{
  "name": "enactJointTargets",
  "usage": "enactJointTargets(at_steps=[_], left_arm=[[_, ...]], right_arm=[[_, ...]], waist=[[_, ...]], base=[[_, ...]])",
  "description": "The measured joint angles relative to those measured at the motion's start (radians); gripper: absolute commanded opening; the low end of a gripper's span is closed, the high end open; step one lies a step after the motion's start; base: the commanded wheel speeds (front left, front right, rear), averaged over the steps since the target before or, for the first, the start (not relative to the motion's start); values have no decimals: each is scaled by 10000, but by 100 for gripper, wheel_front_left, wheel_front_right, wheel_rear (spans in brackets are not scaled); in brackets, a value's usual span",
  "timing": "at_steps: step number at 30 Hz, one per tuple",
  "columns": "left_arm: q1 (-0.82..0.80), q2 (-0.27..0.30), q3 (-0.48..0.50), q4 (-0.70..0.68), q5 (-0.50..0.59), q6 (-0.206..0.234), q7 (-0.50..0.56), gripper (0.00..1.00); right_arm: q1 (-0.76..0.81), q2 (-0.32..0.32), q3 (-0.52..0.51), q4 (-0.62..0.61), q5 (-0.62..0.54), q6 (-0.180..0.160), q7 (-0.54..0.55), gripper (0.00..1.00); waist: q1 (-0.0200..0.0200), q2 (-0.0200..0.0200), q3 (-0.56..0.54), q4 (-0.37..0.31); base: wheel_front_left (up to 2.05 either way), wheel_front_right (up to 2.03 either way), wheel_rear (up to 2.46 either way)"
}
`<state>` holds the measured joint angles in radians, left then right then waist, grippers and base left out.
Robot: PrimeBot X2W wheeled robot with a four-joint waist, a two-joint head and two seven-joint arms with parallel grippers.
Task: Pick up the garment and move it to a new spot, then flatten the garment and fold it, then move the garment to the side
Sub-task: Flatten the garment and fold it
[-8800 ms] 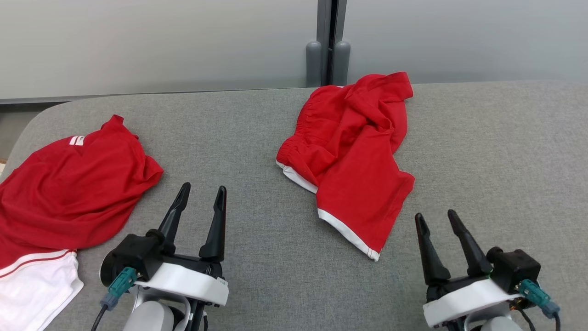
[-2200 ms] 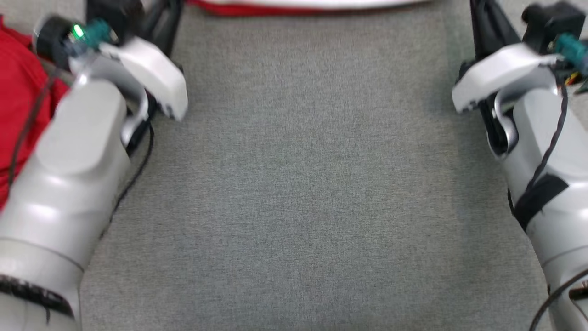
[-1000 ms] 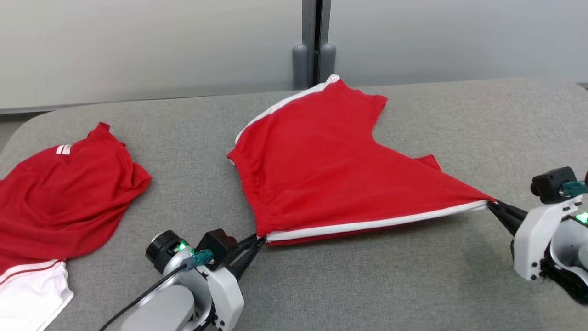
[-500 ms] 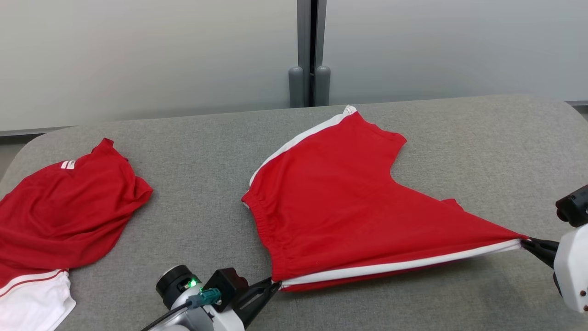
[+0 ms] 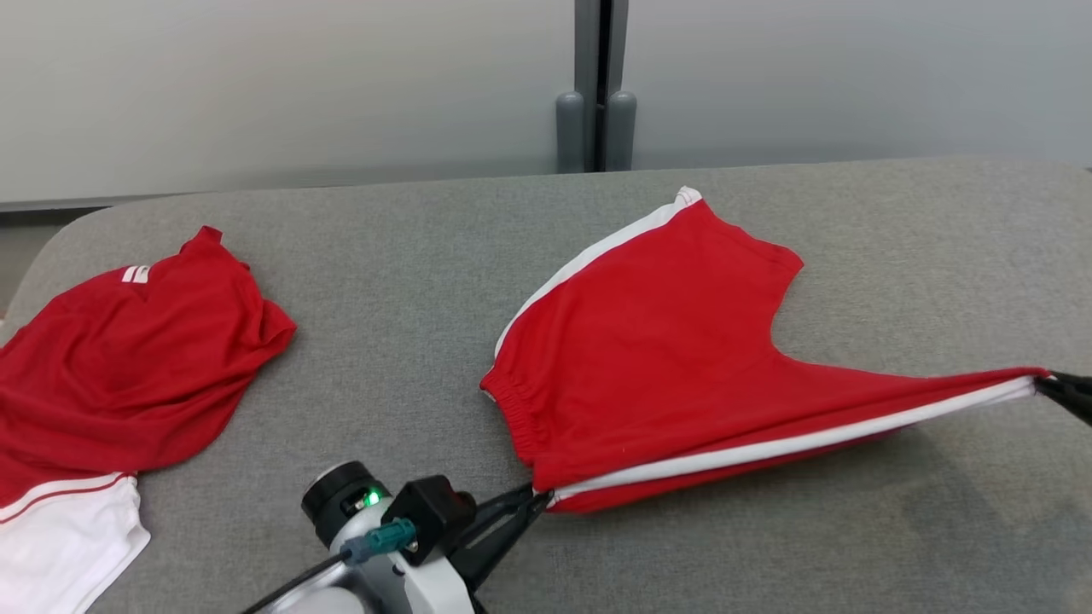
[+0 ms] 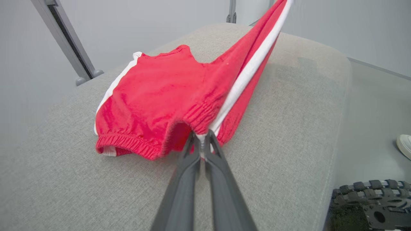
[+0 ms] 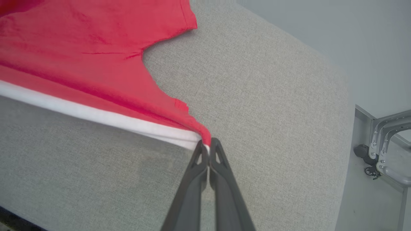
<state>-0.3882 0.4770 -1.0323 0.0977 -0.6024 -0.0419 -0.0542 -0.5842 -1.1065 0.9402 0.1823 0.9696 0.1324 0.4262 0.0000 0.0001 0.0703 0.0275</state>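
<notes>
our left gripper [image 5: 541,496] and right gripper [image 5: 1046,383] both pinched tight on the red shorts [image 5: 665,358], waistband and hem ends

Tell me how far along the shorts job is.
Done: the pick-up. The left pincer is shut on the red shorts at the waistband end of their white side stripe, the right pincer at its hem end.
In hand: flattening. The striped edge is pulled taut and raised between them; the far leg lies on the grey padded table.
Left: laying them flat, folding, moving them aside. No fold shows yet.
</notes>
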Motion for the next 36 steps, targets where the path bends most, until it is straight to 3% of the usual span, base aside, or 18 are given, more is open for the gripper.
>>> enactJointTargets(at_steps=[6,14,24,36], left_arm=[[-644,-215,397,-150,-115,77,-140,0],[-1765,-828,617,322,-63,-194,-443,0],[-3305,-1802,481,1661,-6,-629,-725,0],[-4509,-2683,176,3204,-270,-817,-1375,0]], right_arm=[[-740,-178,-627,-339,-761,0,395,0],[-2290,-52,-677,-424,-1950,-2,997,0],[-4506,236,82,290,-2527,-4,1578,0],[-6745,579,1233,1407,-2627,-4,1638,0]], waist=[[0,0,520,484],[0,-1,1456,1240],[1,-1,2737,2187],[0,-1,3986,3186]], base=[[0,0,0],[0,0,0],[0,0,0],[0,0,0]])
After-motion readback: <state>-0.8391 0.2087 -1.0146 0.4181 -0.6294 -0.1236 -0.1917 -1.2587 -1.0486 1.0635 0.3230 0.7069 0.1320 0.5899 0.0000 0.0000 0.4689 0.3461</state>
